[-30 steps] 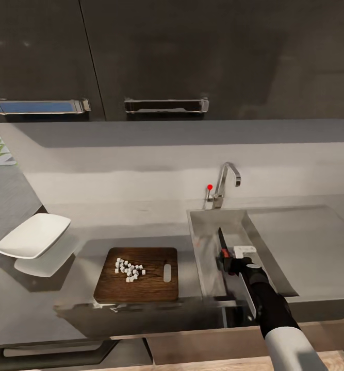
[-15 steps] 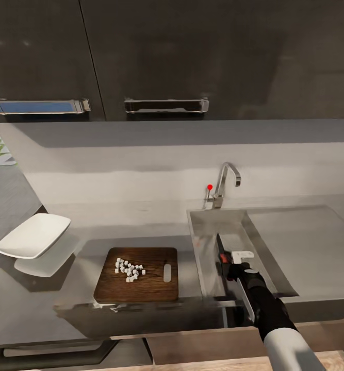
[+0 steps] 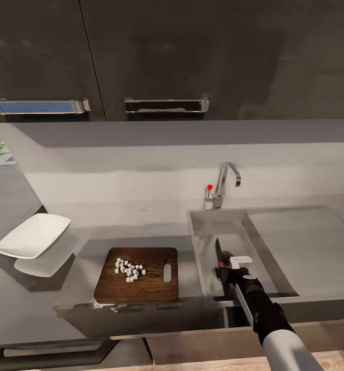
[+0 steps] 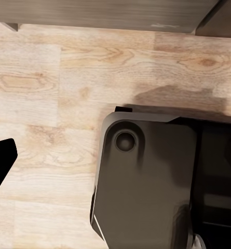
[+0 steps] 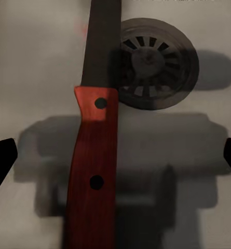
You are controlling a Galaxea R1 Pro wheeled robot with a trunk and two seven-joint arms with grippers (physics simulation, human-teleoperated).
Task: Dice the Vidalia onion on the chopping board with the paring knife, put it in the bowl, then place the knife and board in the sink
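Paring knife lying loose in the sink, my right fingers spread wide.

In my right wrist view the paring knife (image 5: 94, 150) lies between the two parted fingertips (image 5: 2, 161), touching neither, blade over the sink (image 3: 205, 247) drain (image 5: 151, 62). No writing I can read. My left gripper's state I cannot tell. Diced onion (image 3: 129, 269) sits on the chopping board (image 3: 148, 288).

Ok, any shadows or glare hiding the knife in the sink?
Right wrist view: paring knife sharp, the gripper's soft shadow falling across the drain. Head view: no glare on the sink; the countertop only reflects faintly, and the right gripper overlaps the handle.
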